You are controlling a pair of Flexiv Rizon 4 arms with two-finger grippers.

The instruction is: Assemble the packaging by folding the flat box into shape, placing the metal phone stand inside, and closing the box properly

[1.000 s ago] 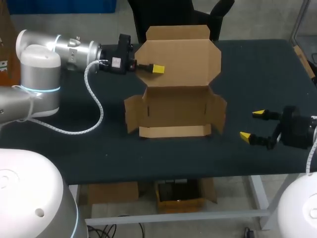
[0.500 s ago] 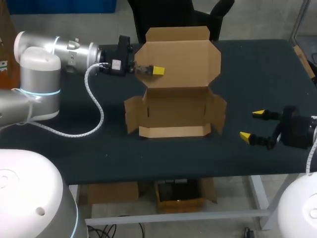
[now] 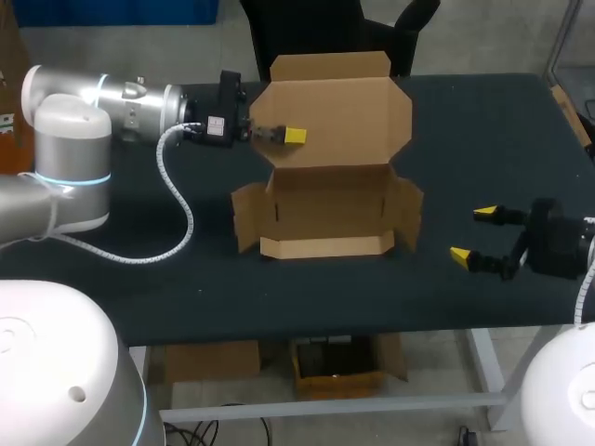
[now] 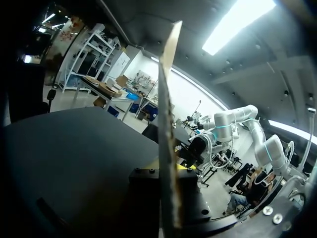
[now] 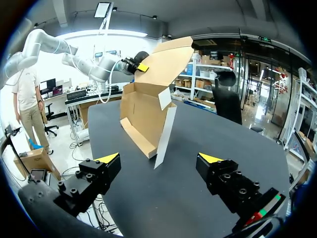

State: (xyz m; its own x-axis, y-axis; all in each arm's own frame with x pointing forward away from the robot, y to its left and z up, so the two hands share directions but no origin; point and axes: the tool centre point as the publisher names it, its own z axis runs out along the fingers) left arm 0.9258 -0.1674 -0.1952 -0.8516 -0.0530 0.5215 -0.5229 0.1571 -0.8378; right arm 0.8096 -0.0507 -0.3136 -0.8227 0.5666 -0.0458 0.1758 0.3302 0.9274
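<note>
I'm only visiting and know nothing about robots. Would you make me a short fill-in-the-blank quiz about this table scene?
The left gripper grips the lid of a box made of ____. The right gripper stands ____, apart from the box. The fingertips of both grippers are coloured ____.
Missing words: cardboard; open; yellow.

Head camera looks down from behind; left wrist camera hugs the lid (image 4: 166, 124) edge-on; right wrist camera faces the same box (image 5: 142, 114), well ahead.
</note>
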